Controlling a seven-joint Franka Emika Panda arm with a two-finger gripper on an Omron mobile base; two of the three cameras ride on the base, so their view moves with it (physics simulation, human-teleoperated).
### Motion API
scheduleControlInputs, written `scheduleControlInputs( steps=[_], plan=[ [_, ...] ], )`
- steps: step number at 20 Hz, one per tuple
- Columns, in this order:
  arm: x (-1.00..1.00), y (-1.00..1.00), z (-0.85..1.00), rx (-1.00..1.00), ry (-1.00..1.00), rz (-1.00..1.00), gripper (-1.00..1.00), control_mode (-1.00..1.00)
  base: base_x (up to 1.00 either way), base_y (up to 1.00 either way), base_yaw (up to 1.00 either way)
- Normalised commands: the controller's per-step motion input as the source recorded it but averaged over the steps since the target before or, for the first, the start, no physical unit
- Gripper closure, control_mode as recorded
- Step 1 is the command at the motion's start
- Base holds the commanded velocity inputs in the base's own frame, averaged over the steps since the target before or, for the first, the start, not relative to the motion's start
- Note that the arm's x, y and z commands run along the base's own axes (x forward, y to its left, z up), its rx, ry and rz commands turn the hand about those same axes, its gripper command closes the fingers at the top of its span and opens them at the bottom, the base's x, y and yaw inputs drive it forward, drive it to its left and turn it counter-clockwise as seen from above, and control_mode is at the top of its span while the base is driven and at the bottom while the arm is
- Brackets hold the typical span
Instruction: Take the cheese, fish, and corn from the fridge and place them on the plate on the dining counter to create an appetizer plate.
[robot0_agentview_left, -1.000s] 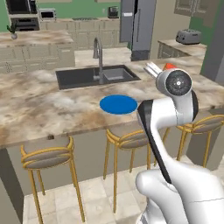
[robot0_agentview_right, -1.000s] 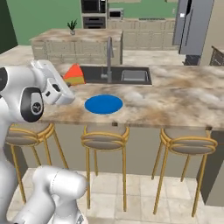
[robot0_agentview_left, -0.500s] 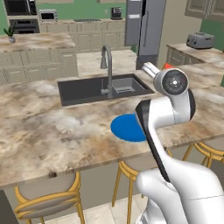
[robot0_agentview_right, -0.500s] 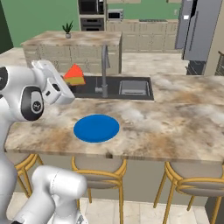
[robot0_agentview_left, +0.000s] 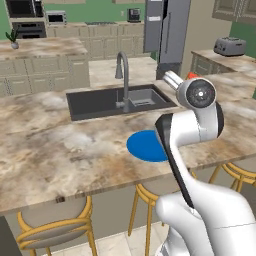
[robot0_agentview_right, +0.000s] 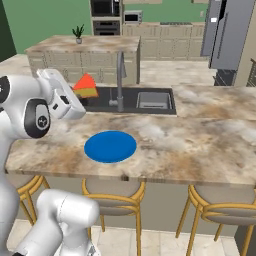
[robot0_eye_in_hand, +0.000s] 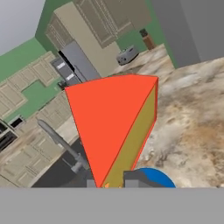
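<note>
An orange-yellow wedge of cheese (robot0_eye_in_hand: 113, 122) is held in my gripper (robot0_eye_in_hand: 111, 183), which is shut on its lower end. In the right base view the cheese (robot0_agentview_right: 86, 86) hangs above the dining counter (robot0_agentview_right: 200, 135), up and to the left of the round blue plate (robot0_agentview_right: 110, 146), with the gripper (robot0_agentview_right: 80, 94) just under it. In the left base view the plate (robot0_agentview_left: 142, 146) lies near the counter's front edge, partly behind my arm, and a sliver of the cheese (robot0_agentview_left: 192, 75) peeks over the wrist. The grey fridge (robot0_agentview_left: 167, 27) stands far behind. Fish and corn are out of view.
A dark sink (robot0_agentview_left: 115, 100) with a grey faucet (robot0_agentview_left: 122, 70) sits just beyond the plate. Wooden stools (robot0_agentview_right: 112, 192) line the counter's near side. A toaster (robot0_agentview_left: 229, 46) stands on another counter at the back right.
The whole scene has grown larger and shifted as the base drove closer to the dining counter. The cheese stays in the shut gripper.
</note>
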Motion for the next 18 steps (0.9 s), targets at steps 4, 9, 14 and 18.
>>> scheduleControlInputs(
  steps=[4,9,14,18],
  plan=[
    [0.42,-0.07,-0.27,0.00,0.16,0.00,1.00,-1.00,0.00,0.00,0.00],
    [0.32,0.01,-0.55,0.00,0.08,0.00,1.00,-1.00,0.00,0.00,0.00],
    [0.27,0.21,-0.93,-0.05,0.00,0.00,1.00,-1.00,0.00,0.00,0.00],
    [0.41,0.14,-0.87,-0.02,0.10,0.00,1.00,-1.00,0.00,0.00,0.00]
  ],
)
